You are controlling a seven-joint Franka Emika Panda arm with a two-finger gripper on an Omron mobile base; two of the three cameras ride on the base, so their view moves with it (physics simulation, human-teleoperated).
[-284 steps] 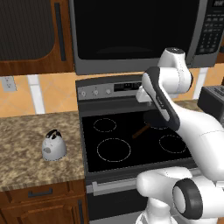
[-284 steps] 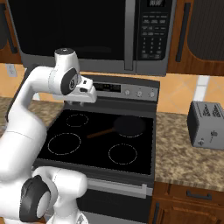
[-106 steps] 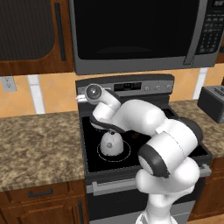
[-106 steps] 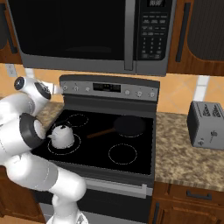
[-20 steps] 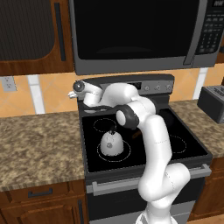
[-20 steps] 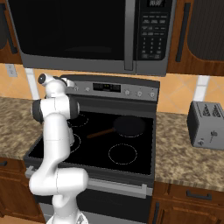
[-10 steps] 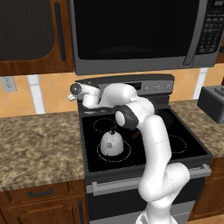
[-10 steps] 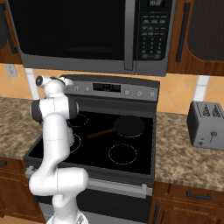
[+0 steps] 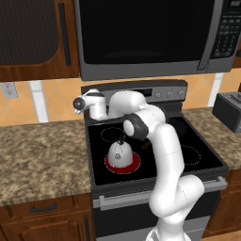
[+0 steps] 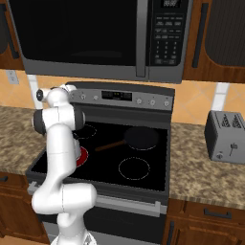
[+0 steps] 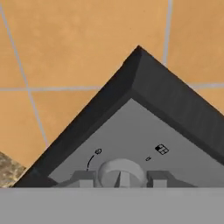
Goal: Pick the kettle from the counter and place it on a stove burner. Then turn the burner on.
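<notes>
In the left base view the kettle (image 9: 120,151) stands upright on the stove burner (image 9: 123,161), which glows red around its base at the front left of the black cooktop (image 9: 197,157). The white arm rises from the lower right, bends over the cooktop and reaches to the upper left corner of the stove's control panel (image 9: 160,93), where the gripper (image 9: 80,103) sits; from here it cannot be told whether its fingers are apart or together. The speckled countertop (image 9: 42,150) lies to the left of the stove, a microwave (image 9: 146,35) hangs above, and a toaster (image 9: 229,110) stands at the far right.

The right base view shows what the left one does not: a dark frying pan (image 10: 141,137) with a brown handle on the rear burner. The arm hides the kettle here; a sliver of the red burner (image 10: 82,155) shows beside the arm. The gripper (image 10: 42,94) is at the panel's left end.

In the hand view a round knob (image 11: 121,171) on the grey panel (image 11: 131,135) sits between the two finger tips (image 11: 83,178), which stand apart on either side of it, close to its rim. Orange wall tiles (image 11: 65,48) lie behind the panel's corner.
</notes>
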